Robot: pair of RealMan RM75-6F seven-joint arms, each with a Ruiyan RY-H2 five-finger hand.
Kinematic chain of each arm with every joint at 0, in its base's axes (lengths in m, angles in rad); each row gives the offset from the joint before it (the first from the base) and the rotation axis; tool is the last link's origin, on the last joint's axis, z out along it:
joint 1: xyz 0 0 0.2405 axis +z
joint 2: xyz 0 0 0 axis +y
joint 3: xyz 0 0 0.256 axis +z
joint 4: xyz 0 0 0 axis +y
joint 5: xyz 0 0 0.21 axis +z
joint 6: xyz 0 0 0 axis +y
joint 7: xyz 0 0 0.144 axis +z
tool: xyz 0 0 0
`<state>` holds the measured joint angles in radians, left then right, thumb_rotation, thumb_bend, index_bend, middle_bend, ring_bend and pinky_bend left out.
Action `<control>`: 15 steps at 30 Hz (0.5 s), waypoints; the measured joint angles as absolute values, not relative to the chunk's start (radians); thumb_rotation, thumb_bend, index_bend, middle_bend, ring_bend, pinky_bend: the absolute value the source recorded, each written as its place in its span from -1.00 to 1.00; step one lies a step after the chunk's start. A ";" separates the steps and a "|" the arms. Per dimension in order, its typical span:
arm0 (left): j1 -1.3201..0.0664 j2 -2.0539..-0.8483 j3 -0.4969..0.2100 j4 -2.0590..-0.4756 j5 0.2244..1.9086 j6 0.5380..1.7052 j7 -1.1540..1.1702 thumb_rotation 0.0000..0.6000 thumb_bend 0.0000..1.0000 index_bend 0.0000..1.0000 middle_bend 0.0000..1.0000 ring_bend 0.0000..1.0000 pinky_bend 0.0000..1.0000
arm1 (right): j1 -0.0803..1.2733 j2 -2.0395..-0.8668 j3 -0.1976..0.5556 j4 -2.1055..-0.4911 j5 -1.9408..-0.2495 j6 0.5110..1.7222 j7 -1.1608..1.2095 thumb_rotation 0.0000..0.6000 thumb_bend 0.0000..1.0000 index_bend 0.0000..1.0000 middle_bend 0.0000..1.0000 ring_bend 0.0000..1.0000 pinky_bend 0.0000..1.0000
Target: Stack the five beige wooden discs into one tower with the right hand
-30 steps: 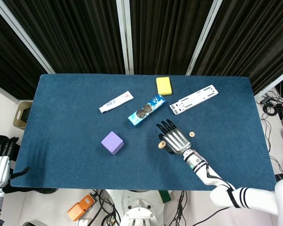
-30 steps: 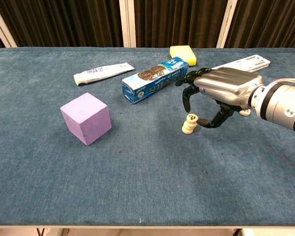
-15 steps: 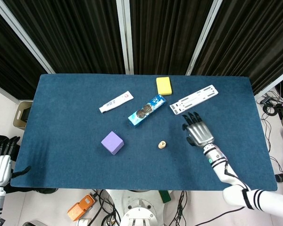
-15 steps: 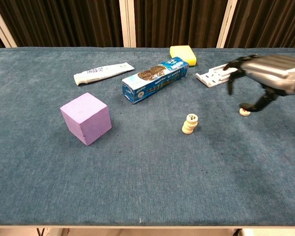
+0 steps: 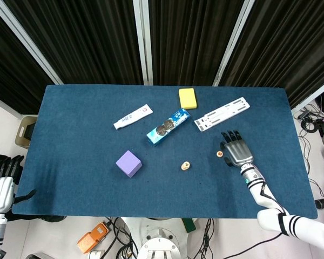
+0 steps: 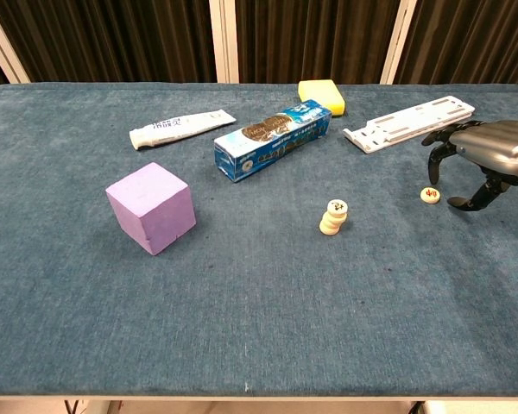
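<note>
A short tower of beige wooden discs (image 5: 186, 166) (image 6: 333, 216) stands near the middle of the blue table. One loose beige disc (image 5: 220, 154) (image 6: 429, 195) lies to its right. My right hand (image 5: 237, 152) (image 6: 483, 154) hovers just right of that loose disc, palm down, fingers spread and curved, holding nothing. Its fingertips hang close beside the disc without touching it. My left hand (image 5: 0, 189) hangs off the table at the far left edge of the head view, fingers apart and empty.
A purple cube (image 5: 128, 163) (image 6: 151, 207) sits left of the tower. Behind lie a blue box (image 5: 168, 126) (image 6: 272, 139), a white tube (image 5: 133, 116) (image 6: 181, 128), a yellow sponge (image 5: 187, 97) (image 6: 322, 95) and a white strip (image 5: 222, 114) (image 6: 409, 122).
My right hand left the disc tower and swung right across the table, past the loose disc, and now hovers just right of it. The tower stayed standing.
</note>
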<state>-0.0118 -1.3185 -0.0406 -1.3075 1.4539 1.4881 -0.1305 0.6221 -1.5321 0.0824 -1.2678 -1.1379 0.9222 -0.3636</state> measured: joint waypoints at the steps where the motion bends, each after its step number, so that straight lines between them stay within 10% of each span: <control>1: -0.012 -1.318 -0.040 -1.309 1.454 1.488 -0.130 1.00 -0.90 -0.82 -0.85 -0.97 -1.00 | 0.623 -1.535 0.083 -1.264 -1.141 0.921 -0.360 1.00 -0.07 -0.04 -0.71 -0.92 -0.84; 15: -0.008 -1.316 -0.039 -1.306 1.449 1.487 -0.132 1.00 -0.90 -0.82 -0.85 -0.97 -1.00 | 0.634 -1.564 0.091 -1.236 -1.159 0.903 -0.353 1.00 -0.07 0.03 -0.71 -0.92 -0.84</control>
